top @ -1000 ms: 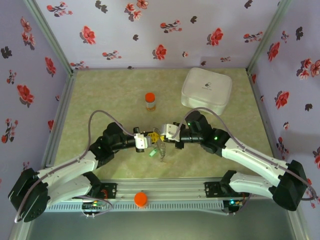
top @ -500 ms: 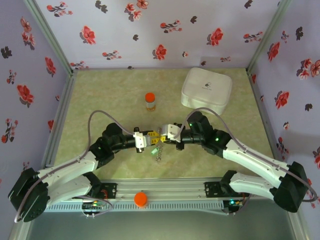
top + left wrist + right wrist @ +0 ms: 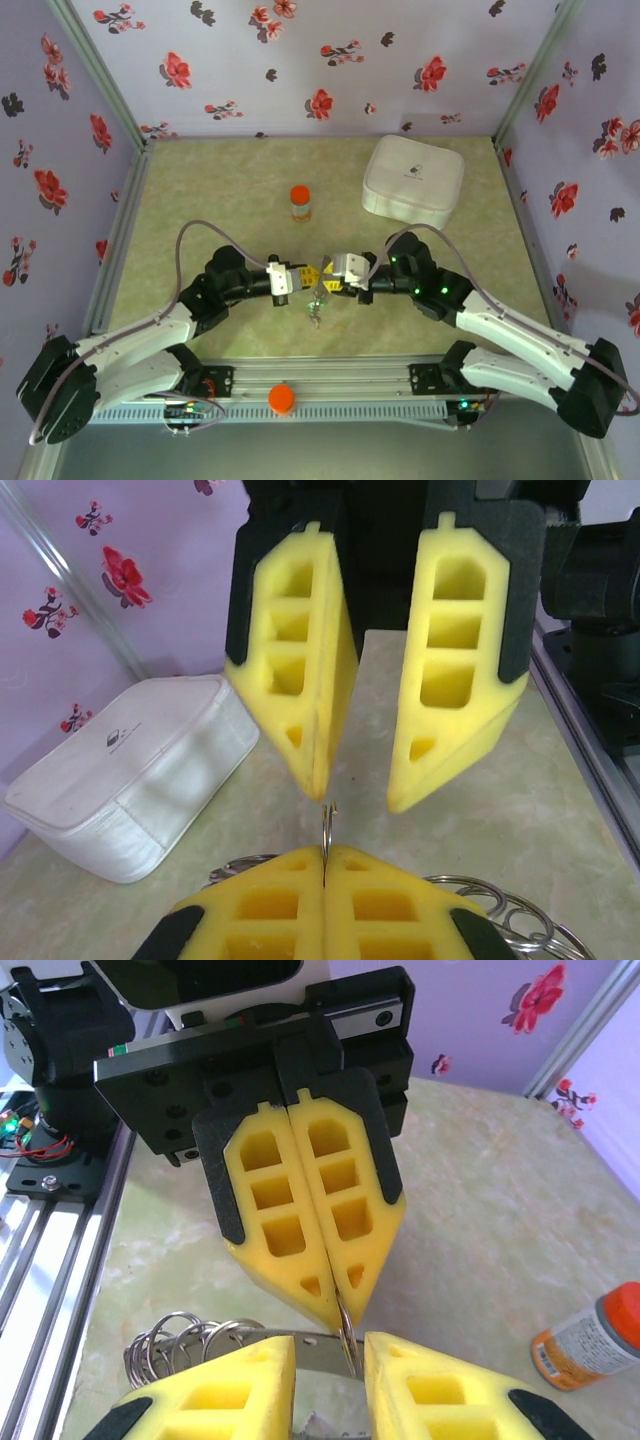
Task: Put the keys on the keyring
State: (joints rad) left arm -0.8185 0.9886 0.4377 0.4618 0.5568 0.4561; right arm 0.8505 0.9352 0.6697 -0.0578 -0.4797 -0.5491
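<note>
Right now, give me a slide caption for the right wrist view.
Left tool shut on the keyring, right tool open facing it, orange-capped bottle at right.

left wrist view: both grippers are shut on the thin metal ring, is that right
Not both. The left gripper is shut on the thin metal ring, but the right gripper has its jaws apart, not pinching it. The left wrist view shows the gap.
</note>
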